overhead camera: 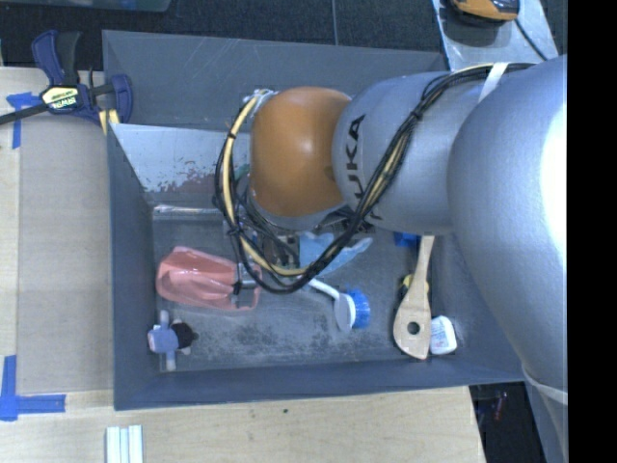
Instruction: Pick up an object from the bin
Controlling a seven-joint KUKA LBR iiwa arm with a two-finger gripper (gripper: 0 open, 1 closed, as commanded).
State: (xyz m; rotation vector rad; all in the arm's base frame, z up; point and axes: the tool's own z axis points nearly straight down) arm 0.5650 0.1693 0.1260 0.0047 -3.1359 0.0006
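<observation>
The crumpled pink soft thing lies at eight o'clock on the bin floor, its right end just beside the gripper at its three o'clock. You're likely at the approach step. You cannot tell if the gripper is spread or closed. Next, close squarely on that end.

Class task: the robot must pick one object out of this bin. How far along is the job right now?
Done: the gripper is down inside the bin. In hand: it sits at the right end of the pink crumpled thing on the bin's left; a grasp cannot be confirmed. Left: gripping and lifting. That thing, the wooden spoon and the blue-and-white brush all lie on the floor.
</observation>
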